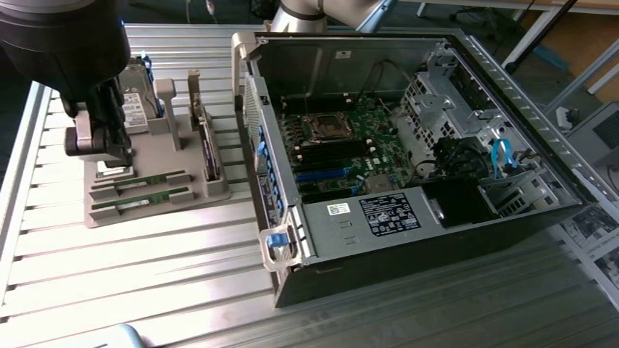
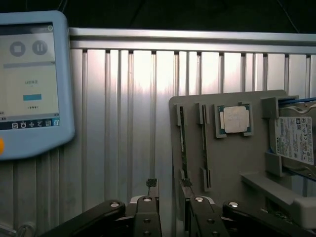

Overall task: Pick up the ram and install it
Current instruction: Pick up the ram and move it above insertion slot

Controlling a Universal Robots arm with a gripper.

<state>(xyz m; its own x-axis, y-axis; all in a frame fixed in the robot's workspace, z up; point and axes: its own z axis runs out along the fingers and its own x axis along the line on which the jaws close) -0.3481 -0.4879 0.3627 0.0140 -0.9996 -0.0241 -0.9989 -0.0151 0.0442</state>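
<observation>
Green and thin, the ram [image 1: 145,196] stands on its long edge in a slot of the grey moulded holder [image 1: 208,194], with its twin [image 1: 145,180] in the next slot just beside it. My jaws stand apart, holding nothing, above the holder near both sticks. A square silver CPU [image 2: 233,120] sits alongside. Everything rests on the ribbed aluminium surface [image 1: 116,275]. The open metal case [image 1: 329,58] stands at the exterior view's right.
</observation>
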